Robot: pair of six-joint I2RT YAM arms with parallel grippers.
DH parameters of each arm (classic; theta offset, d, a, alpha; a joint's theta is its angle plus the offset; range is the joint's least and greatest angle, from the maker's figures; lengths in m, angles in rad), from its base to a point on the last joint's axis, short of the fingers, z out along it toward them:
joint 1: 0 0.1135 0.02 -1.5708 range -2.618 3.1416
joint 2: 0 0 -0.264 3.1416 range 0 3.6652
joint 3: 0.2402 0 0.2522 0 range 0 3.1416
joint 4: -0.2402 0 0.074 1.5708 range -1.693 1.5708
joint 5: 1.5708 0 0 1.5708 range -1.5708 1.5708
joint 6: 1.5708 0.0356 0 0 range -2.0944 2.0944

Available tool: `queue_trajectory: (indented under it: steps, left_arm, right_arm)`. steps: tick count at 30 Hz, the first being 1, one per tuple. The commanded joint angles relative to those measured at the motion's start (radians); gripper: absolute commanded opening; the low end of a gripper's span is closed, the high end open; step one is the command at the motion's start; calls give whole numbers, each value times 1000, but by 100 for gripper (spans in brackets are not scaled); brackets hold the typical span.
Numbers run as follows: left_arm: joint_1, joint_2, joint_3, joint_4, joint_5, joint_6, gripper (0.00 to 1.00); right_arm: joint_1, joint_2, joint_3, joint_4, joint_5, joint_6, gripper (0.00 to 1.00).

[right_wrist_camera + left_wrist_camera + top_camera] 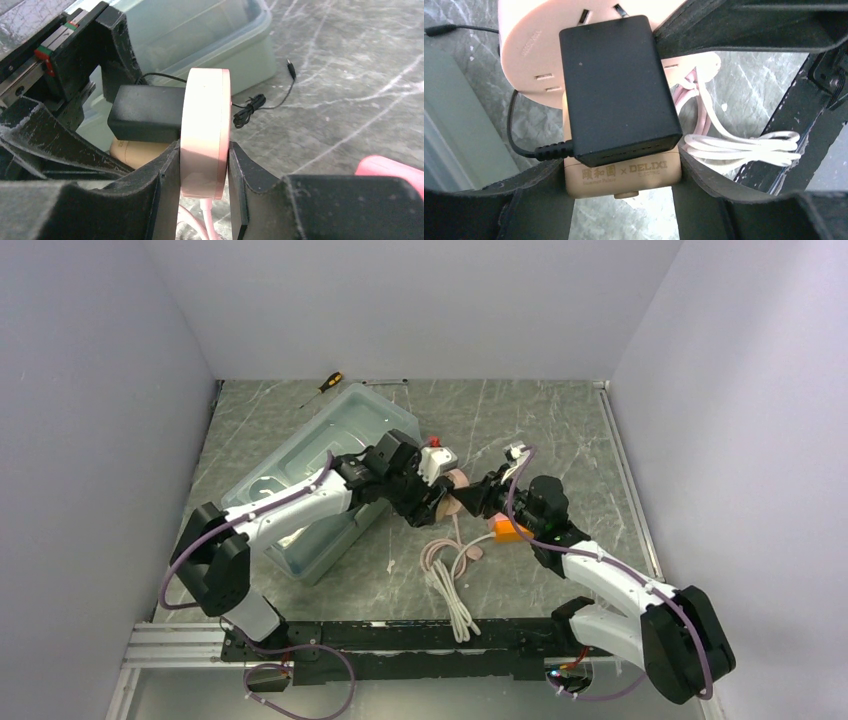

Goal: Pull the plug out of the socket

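Observation:
The round pink socket (205, 130) stands on edge, and my right gripper (202, 185) is shut on its rim. A beige plug block (634, 172) marked DELIXI sticks out of the socket's face (529, 45). A black adapter (616, 85) lies right above it. My left gripper (623, 175) is shut on the beige plug, one finger pressed on each side. In the top view both grippers meet at the socket (458, 480) mid-table. In the right wrist view the black adapter (145, 120) and the beige plug (137, 152) sit left of the disc.
A clear plastic bin (300, 480) lies under the left arm. A pink cable (440, 550) and a coiled white cable (450, 590) trail toward the near edge. An orange item (510, 530) lies by the right arm, and a screwdriver (328, 383) at the back. A thin black cord (260, 102) lies beyond the socket.

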Motion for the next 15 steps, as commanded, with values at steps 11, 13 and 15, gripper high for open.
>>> queue_trajectory:
  steps: [11,13,15]
  left_arm:
    - [18,-110,21,21,-7,15,0]
    - [18,-109,12,55,-1,-12,0]
    - [16,-101,4,81,8,-67,0]
  right_arm:
    - [-3,-27,10,76,136,-15,0]
    - [-3,-33,28,0,263,-17,0]
    - [-2,-31,38,-39,325,-9,0]
